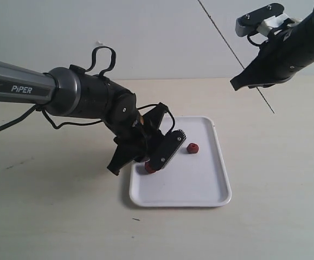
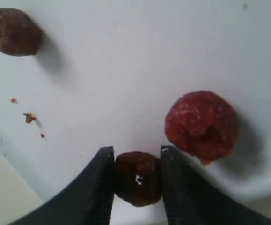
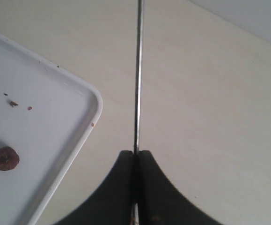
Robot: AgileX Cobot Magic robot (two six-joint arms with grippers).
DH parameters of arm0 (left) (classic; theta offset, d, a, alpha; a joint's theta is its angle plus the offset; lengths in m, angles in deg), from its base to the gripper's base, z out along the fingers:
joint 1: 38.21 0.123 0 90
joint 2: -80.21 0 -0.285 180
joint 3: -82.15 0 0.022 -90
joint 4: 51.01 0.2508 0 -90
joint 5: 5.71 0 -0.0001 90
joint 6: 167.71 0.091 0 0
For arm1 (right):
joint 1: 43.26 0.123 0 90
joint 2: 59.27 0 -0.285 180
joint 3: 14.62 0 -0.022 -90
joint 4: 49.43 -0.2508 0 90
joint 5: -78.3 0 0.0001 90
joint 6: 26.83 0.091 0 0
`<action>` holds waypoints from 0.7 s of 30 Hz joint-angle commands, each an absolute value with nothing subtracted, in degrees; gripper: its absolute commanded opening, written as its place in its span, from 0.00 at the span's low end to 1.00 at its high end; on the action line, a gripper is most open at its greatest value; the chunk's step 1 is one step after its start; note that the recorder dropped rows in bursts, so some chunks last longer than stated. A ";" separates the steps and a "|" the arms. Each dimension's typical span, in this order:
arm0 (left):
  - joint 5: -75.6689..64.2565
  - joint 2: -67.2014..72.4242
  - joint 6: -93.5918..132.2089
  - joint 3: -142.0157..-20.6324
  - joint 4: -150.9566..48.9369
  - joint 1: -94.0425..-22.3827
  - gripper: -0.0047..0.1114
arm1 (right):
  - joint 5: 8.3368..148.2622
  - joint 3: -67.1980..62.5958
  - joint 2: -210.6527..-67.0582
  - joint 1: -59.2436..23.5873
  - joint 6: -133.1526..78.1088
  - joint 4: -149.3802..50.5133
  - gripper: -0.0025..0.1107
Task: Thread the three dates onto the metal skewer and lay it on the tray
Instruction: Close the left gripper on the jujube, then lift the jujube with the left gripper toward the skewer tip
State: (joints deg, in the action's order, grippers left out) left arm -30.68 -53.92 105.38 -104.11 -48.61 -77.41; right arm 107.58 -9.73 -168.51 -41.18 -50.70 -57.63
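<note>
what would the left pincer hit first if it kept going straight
Probably the tray: the left pincer points down at it, gripping a date that would press in first. Gap unclear.

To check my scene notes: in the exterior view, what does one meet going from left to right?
Left arm → half-hidden date → loose date → right pincer.
</note>
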 commanded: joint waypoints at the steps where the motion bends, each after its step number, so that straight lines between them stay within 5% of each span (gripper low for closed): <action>1: -30.36 -53.94 103.42 -103.91 -49.09 -77.46 0.25 | 106.77 -9.76 -168.51 -41.29 -51.05 -58.11 0.02; 4: -30.36 -53.94 103.29 -103.91 -49.09 -77.46 0.20 | 106.77 -9.76 -168.51 -41.29 -50.95 -58.27 0.02; 11: -30.22 -53.94 103.29 -103.91 -49.09 -77.46 0.30 | 106.77 -9.76 -168.51 -41.29 -50.95 -58.39 0.02; 21: -24.69 -53.21 99.16 -103.91 -49.09 -76.74 0.29 | 106.77 -9.76 -168.51 -41.29 -51.06 -58.36 0.02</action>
State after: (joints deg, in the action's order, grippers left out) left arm -28.06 -53.92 102.04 -104.11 -48.61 -77.41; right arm 107.49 -9.73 -168.51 -41.18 -50.70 -58.03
